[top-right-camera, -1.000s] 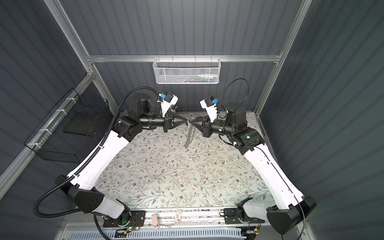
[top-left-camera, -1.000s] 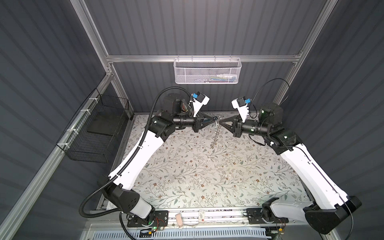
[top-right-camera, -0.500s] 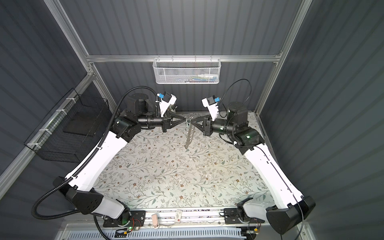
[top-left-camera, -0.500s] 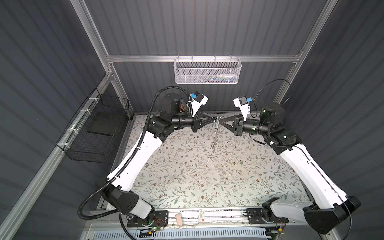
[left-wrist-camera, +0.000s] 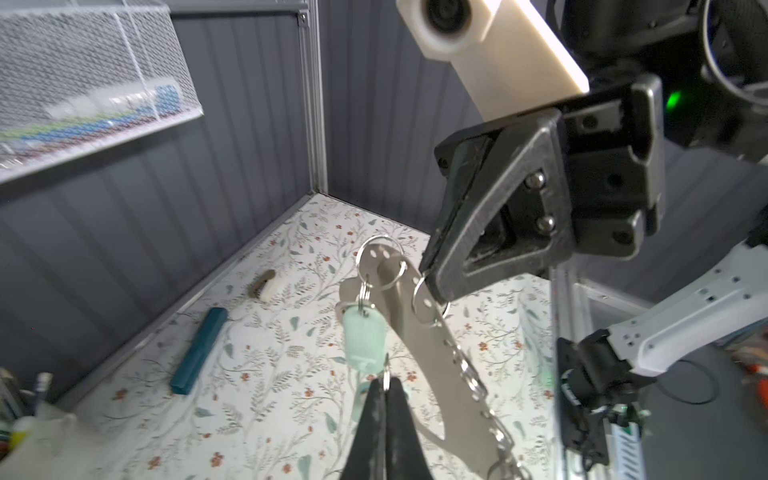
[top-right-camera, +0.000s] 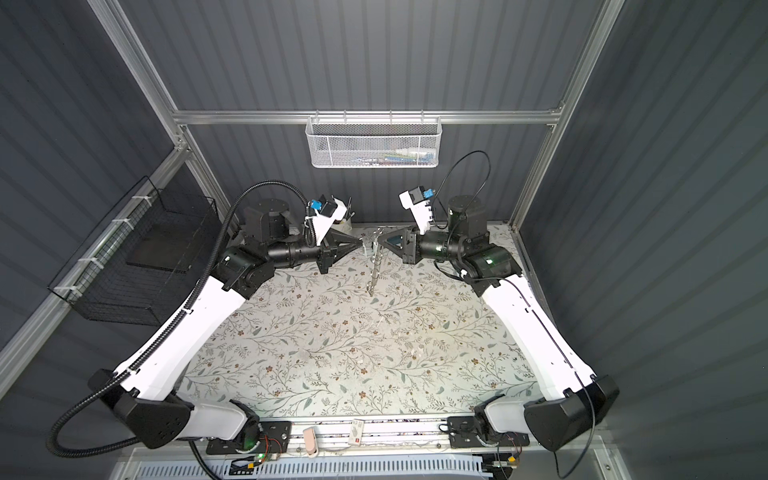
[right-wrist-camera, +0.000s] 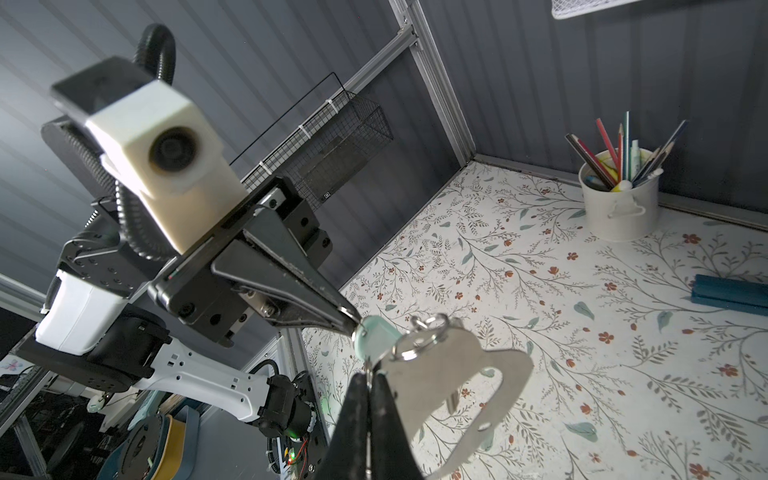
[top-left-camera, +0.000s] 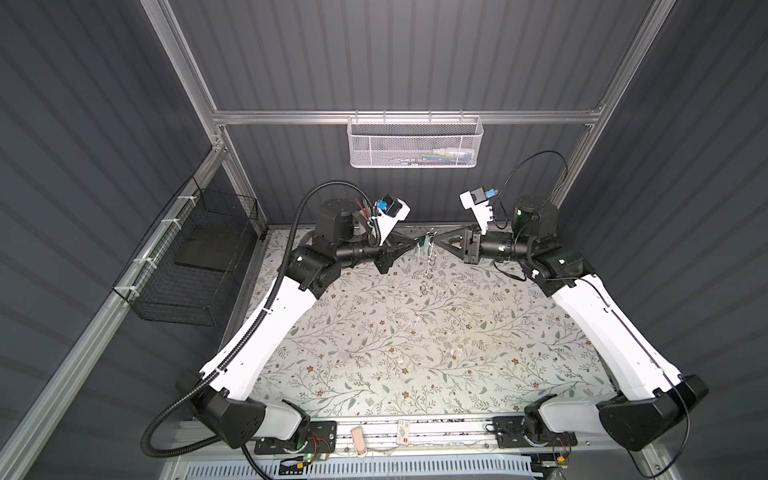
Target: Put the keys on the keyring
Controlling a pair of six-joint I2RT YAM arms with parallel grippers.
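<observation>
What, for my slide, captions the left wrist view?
Right gripper holds the keyring; left gripper grips its mint-tagged key.

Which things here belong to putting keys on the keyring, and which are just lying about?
Job: key, keyring, left gripper, right gripper.
Lying about: teal case, pencil cup, mesh basket, wire basket.

In both top views the keyring (top-left-camera: 430, 262) is hanging edge-on, and the key (top-left-camera: 424, 246) beside it is showing too small to read. In the left wrist view the keyring's lower end is running off the frame and the pencil cup (left-wrist-camera: 29, 424) is blurring out. In the right wrist view the keyring is covering the key's blade, and the frame is cutting off the teal case (right-wrist-camera: 731, 293).
</observation>
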